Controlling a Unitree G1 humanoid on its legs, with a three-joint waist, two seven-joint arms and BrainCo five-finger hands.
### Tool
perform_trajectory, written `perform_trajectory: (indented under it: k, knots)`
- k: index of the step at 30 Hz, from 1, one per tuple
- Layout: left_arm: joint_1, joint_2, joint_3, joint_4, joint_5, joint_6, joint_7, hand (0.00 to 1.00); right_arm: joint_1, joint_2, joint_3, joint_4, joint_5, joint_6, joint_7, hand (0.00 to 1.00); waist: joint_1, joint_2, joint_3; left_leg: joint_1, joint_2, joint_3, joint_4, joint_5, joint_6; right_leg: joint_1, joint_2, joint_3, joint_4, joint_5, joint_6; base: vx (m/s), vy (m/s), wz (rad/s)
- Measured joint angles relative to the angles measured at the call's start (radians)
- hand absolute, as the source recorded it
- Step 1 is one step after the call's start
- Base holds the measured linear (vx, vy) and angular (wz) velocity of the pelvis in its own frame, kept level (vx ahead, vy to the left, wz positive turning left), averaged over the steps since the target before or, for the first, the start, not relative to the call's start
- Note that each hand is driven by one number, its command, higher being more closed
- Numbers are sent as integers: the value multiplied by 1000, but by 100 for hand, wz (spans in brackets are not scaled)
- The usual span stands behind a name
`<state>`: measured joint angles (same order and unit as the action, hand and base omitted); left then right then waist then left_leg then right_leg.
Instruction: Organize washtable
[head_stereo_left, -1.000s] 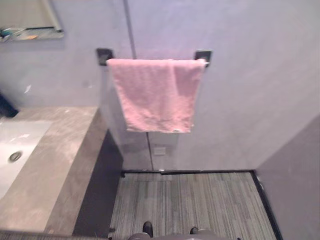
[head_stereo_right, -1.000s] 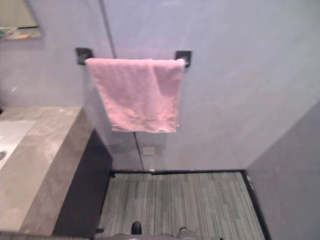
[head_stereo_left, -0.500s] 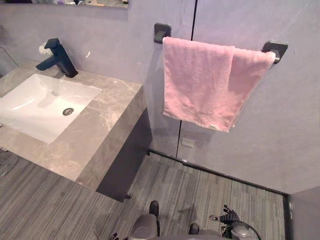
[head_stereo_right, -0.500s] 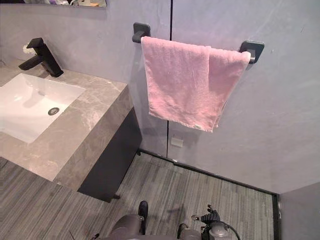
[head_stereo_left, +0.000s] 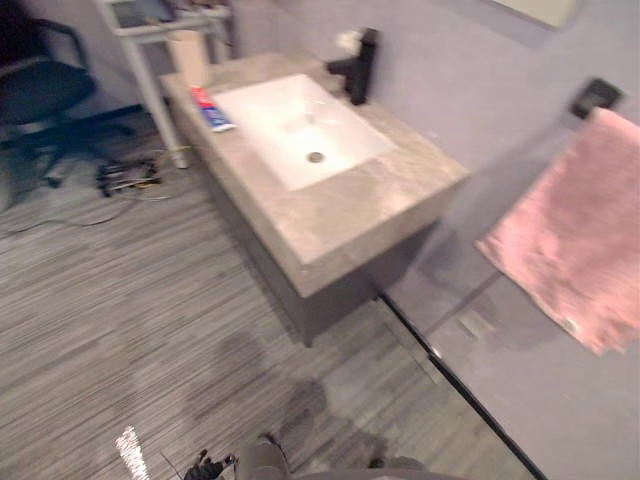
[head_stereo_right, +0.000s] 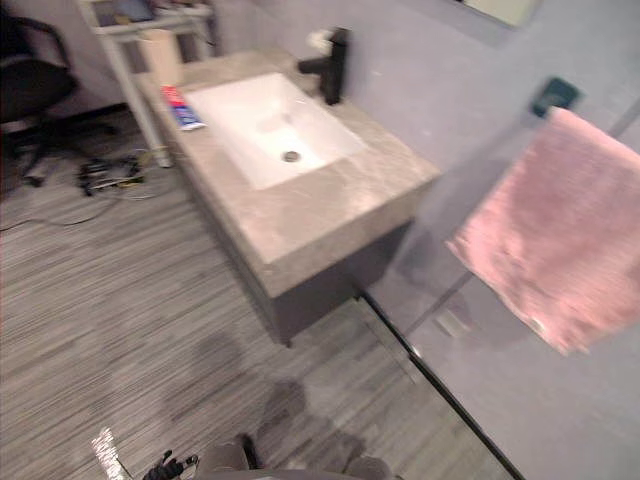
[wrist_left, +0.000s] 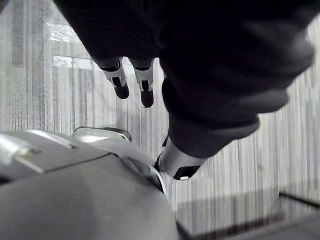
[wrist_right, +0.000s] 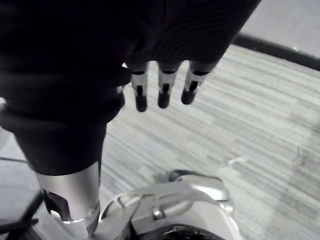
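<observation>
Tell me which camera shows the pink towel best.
The right eye view: the pink towel shows nearly whole under its dark bracket. The left eye view cuts more of it off at the edge. Both wrist views face the floor instead.

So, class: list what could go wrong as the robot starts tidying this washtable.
1. The toothpaste tube lies close to the front edge of the counter; a clumsy reach could knock it off.
2. Loose cables lie on the floor near the counter; stepping closer there might snag them.
</observation>
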<state>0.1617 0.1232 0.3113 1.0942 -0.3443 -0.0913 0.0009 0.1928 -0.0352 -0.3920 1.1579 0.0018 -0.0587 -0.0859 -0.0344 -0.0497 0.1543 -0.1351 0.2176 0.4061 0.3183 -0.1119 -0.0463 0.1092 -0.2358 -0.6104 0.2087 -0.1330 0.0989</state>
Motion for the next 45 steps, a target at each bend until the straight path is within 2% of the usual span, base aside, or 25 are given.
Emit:
perform_trajectory:
  k: [1,2,4,8,9,10,12,15,16,17,21,29,32,33,34,35,36,37,38,39,40,42,43,44,45]
  knots:
    - [9,2,0,-6,0,-1,0,0,-1,2,-2,2,0,1,0,0,10,-12,-9,26,-42,-5,-61,23,5,-6,-20,-6,0,9,1,69,284,95]
    - [19,3,-4,-4,1,-2,1,0,0,5,-4,-3,1,-1,-1,0,12,-13,-26,53,-109,-23,-185,76,18,-11,-51,-16,-8,38,-2,-8,275,61]
    - [20,2,-9,-2,4,-4,-1,0,-4,1,-33,-6,2,-4,-2,0,9,5,-47,56,-166,-51,-305,128,33,-24,-73,-15,-27,100,-3,4,275,78]
    - [23,12,10,8,63,-1,2,0,-35,-8,-38,-9,9,0,-3,0,23,23,-46,16,-193,-50,-319,131,34,-66,-95,20,-21,162,-16,19,160,25]
    - [25,22,12,12,120,0,2,0,-42,-9,-33,-22,10,4,-2,0,30,29,-45,8,-197,-59,-322,129,36,-94,-89,120,0,167,-22,32,99,3]
    - [25,26,13,14,136,0,3,0,-46,-4,-31,-26,9,4,-1,0,31,35,-41,8,-197,-62,-326,129,36,-108,-78,183,8,160,-24,49,76,8]
    - [29,27,17,14,219,7,19,0,-53,5,-20,-35,7,8,3,0,31,31,-43,34,-196,-87,-367,149,58,-117,11,407,28,53,-10,60,-22,16]
    - [32,12,24,15,259,9,22,0,-54,8,11,-35,7,8,2,0,27,27,-44,64,-202,-112,-399,185,72,-111,104,467,6,-26,-1,50,-72,26]
    - [32,-8,22,15,277,9,22,0,-57,6,37,-36,3,8,3,0,22,22,-45,72,-212,-133,-411,204,81,-110,167,512,-75,-29,-12,51,-92,36]
    - [32,-15,20,15,278,10,21,0,-57,7,47,-36,-2,7,3,0,20,12,-47,73,-224,-142,-412,209,83,-109,179,521,-102,-22,-44,62,-120,61]
    - [33,-67,44,18,247,16,22,0,-51,-11,48,-24,-14,6,29,0,36,21,-44,113,-224,-203,-422,221,69,-42,185,471,-97,-42,-61,35,-105,42]
    - [36,-69,54,47,119,6,24,0,-59,-13,47,3,30,-1,22,0,54,6,-35,109,-235,-229,-423,224,63,-23,185,437,-102,-57,-55,16,-40,17]
    - [34,-58,55,44,120,6,23,0,-70,-3,43,4,30,1,22,0,55,-11,-30,87,-256,-227,-421,203,83,-30,160,416,-107,-82,-14,0,60,17]
    - [34,-44,77,39,120,7,21,0,-63,10,29,5,31,3,22,0,59,-31,-37,81,-280,-184,-390,182,113,-42,121,384,-88,-112,51,157,142,51]
    - [37,-57,76,34,121,6,22,0,-52,16,15,3,37,3,22,0,57,-36,-33,58,-283,-134,-288,114,123,-58,96,372,1,-107,115,223,184,55]
    - [38,-63,77,34,120,5,23,0,-52,11,13,-1,38,4,23,0,60,-28,-30,54,-280,-127,-267,89,127,-74,97,377,42,-107,116,229,169,45]
    - [35,-58,88,34,121,6,23,0,-55,10,16,-8,39,4,24,0,65,-26,-19,40,-276,-132,-208,41,141,-138,85,396,203,-106,115,201,222,23]
    - [32,-66,95,33,122,15,23,0,-55,14,14,-39,61,0,23,0,75,-9,3,54,-255,-163,-141,-23,167,-266,63,432,506,-42,75,166,217,30]
    - [33,-64,95,33,123,20,23,0,-49,17,16,-49,71,-5,23,0,74,6,15,61,-248,-173,-120,-46,167,-302,63,438,590,-42,58,244,252,35]
    - [33,-65,97,31,131,26,23,0,-42,20,18,-69,91,-9,23,0,75,4,14,92,-240,-189,-104,-84,162,-357,70,438,671,-73,23,270,226,35]
    - [32,-68,111,15,143,31,22,0,-36,24,20,-79,105,-10,22,0,76,1,15,133,-236,-194,-109,-114,146,-395,83,425,670,-85,4,340,284,21]
    - [29,-72,118,15,167,39,22,0,-28,24,18,-85,111,-13,22,0,73,8,12,185,-231,-187,-144,-156,99,-436,118,394,584,-86,0,318,224,-7]
    - [29,-66,115,16,183,38,20,0,-31,28,21,-86,114,-15,22,0,75,-19,9,207,-194,-96,-94,-235,27,-456,131,377,468,-82,-6,437,14,7]
    - [3,-56,109,13,203,36,18,0,-27,38,7,-100,128,-23,22,0,46,1,9,173,-126,-96,-32,-227,85,-493,154,349,345,-60,22,563,-32,-6]
    - [-16,-57,115,17,217,40,21,0,-37,34,7,-82,133,-21,21,0,52,-5,21,226,-169,-87,-62,-244,86,-510,174,369,214,-1,25,365,-91,-1]
